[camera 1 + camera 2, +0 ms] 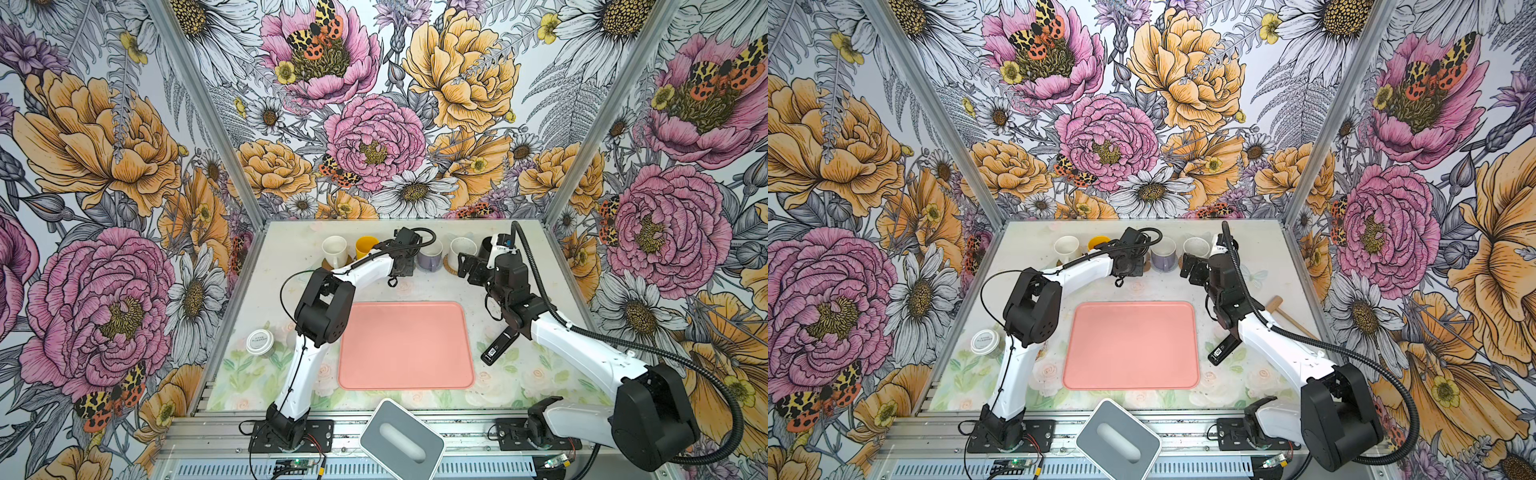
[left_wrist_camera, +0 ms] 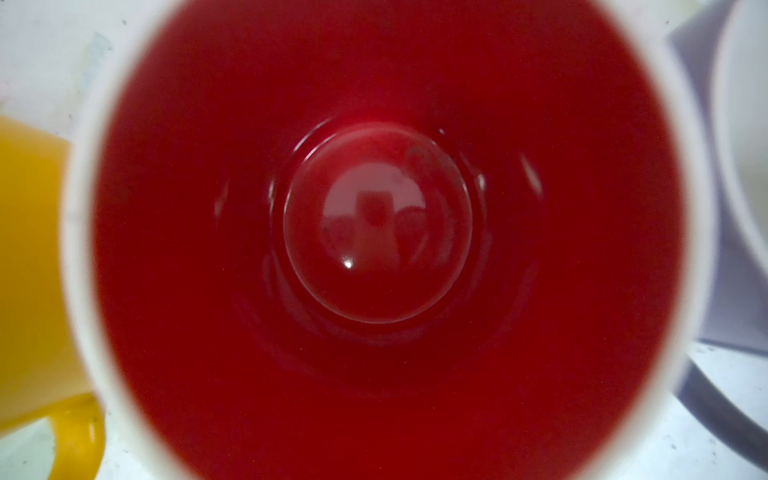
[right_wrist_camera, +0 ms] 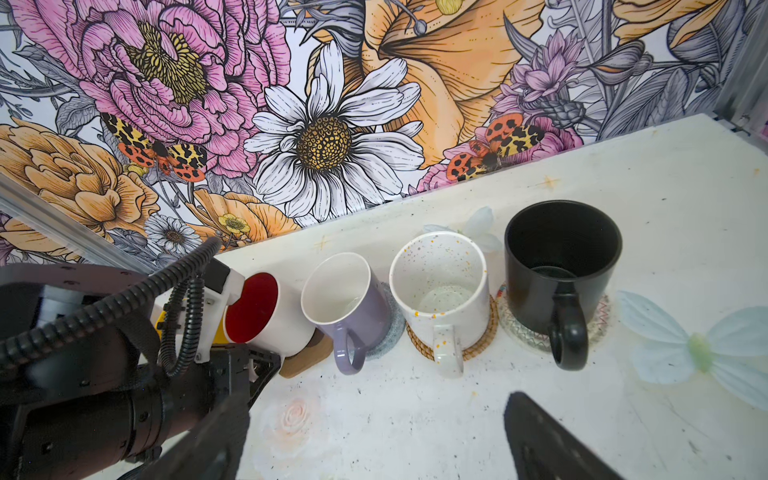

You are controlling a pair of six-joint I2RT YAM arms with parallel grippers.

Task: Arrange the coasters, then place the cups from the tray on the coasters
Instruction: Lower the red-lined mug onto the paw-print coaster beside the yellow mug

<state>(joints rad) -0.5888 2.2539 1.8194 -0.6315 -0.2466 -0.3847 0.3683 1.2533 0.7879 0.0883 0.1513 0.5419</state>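
The white, spotty tabletop (image 1: 440, 291) carries everything. The big flat salmon-pink tray (image 1: 405, 345) lies in the middle of it, between the two arms.

Six cups stand in a row along the back edge, away from the tray:
- cream-white mug (image 1: 334, 249)
- yellow mug (image 1: 365, 247)
- white mug with a red inside (image 3: 253, 307)
- lavender mug (image 3: 340, 299)
- white speckled mug (image 3: 440, 286)
- black mug (image 3: 561, 266)

The left claw (image 1: 401, 266) is right at the white mug with a red inside, and the left wrist view looks straight into it. Its fingers are hidden, so I cannot tell if it is clenched on the mug. The right claw (image 3: 374, 449) hangs near the white speckled mug and the black mug, touching neither. It is released, with fingers wide apart.

The white mug with a red inside sits over a brown wooden coaster (image 3: 307, 357). The lavender mug stands on a grey-blue woven coaster (image 3: 390, 332). The white speckled mug stands on a tan rattan coaster (image 3: 478, 353), and the black mug on a pale, multicoloured woven coaster (image 3: 515, 332).
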